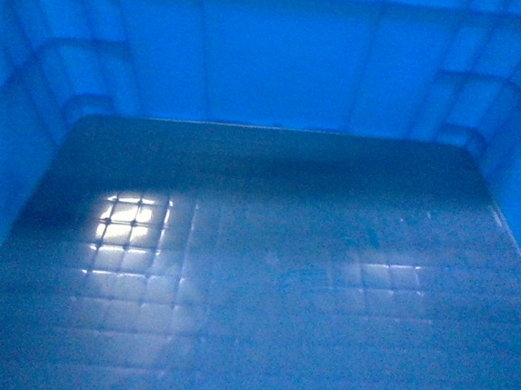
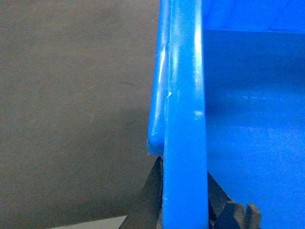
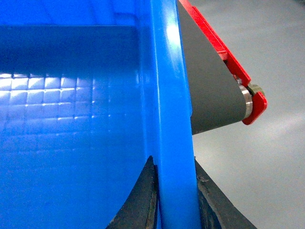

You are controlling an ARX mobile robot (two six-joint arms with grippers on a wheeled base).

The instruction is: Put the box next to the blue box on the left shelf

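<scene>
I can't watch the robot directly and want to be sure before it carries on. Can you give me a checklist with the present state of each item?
1. Left hand clamped on the rim of the large bright-blue plastic crate: ok, a dark finger sits on each side of the rim.
2. Right hand clamped on the opposite rim: ok, the same straddling grip.
3. Crate empty: ok, only bare gridded floor shows.
4. Clearance from the grey conveyor belt with red end bracket beside the right rim: cannot tell, it looks close.
5. Shelf and the other blue box located: cannot tell, neither is in view.
</scene>
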